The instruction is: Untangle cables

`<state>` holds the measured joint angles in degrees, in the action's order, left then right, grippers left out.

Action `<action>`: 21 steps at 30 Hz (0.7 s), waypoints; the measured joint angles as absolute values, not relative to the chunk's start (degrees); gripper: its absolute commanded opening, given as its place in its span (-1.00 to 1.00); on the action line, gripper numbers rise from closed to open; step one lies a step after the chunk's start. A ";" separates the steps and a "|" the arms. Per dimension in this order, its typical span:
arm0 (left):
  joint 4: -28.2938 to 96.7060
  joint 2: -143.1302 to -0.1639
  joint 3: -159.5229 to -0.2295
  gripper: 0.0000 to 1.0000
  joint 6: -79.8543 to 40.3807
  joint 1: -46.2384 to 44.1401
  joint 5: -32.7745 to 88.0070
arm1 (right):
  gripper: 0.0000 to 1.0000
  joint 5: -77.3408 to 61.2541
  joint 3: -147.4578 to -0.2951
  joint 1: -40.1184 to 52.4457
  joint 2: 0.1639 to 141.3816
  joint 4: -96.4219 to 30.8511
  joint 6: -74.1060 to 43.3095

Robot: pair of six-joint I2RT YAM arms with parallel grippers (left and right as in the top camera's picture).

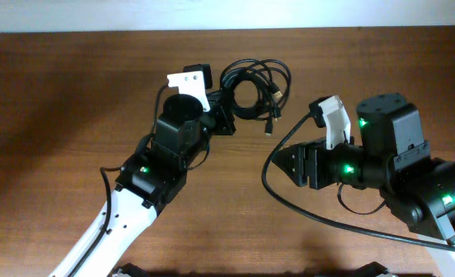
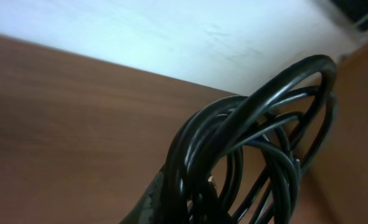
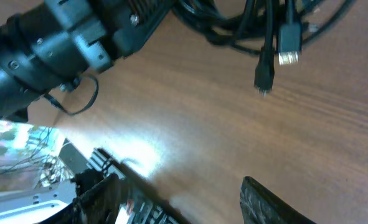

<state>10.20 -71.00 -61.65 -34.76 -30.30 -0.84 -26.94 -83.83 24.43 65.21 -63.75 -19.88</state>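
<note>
- We count one bundle of cables (image 1: pixel 254 86) above the table (image 1: pixel 58 115), looped just beyond the left gripper (image 1: pixel 221 115), whose jaws are clamped on the bundle's near edge.
- The right gripper (image 1: pixel 285 164), well apart to the left gripper's right, has its jaws spread and grips nothing.
- Only the right wrist view shows clearly a larger plug (image 3: pixel 287 48) with a metal tip and a smaller plug (image 3: pixel 264 73).
- The left wrist view is too close to count cords; probably several.

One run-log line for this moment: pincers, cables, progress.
left pincer: shut on cables | right pincer: open, empty, apart from bundle | cables: one tangled bundle, plug ends hanging loose | progress: not untangled
</note>
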 measured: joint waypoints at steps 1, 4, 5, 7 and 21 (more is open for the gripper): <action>9.28 -71.00 -61.65 -1.00 -37.43 -30.30 1.26 | 0.22 -26.50 -83.83 24.43 65.43 -62.96 -20.56; 6.02 -71.00 -61.60 -1.00 -44.66 -30.30 7.68 | 0.15 -25.85 -83.83 24.43 67.33 -60.82 -21.30; 5.63 -71.00 -61.60 -1.00 -46.26 -30.30 9.23 | 0.15 -25.74 -83.83 24.43 67.92 -60.18 -21.39; 5.67 -71.00 -61.60 -1.00 -48.23 -30.30 11.70 | 0.15 -25.52 -83.83 24.43 68.53 -58.85 -21.63; 5.30 -71.00 -61.60 -1.00 -50.61 -32.95 21.89 | -0.92 -20.36 -83.83 24.43 69.49 -57.21 -22.31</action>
